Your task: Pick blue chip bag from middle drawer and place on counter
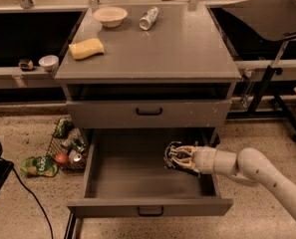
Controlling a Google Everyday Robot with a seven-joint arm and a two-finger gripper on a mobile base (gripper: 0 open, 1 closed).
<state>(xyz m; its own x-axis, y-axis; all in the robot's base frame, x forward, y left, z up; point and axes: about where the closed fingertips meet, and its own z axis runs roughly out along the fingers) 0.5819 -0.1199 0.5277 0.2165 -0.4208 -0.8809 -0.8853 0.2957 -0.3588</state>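
Observation:
The blue chip bag (171, 153), dark foil with white lettering, is at the right side of the open middle drawer (122, 178). My gripper (181, 158) reaches in from the right and is shut on the bag, its pale fingers (186, 150) wrapped over it. The bag looks tilted up against the drawer's right wall. The rest of the drawer is bare. The counter (172, 49) is the grey cabinet top above.
On the counter lie a yellow sponge (86, 49), a white bowl (110, 16) and a can (149, 18). A taller closed drawer (148, 112) overhangs the open one. A basket of items (68, 146) and a green pouch (39, 166) sit on the floor at left.

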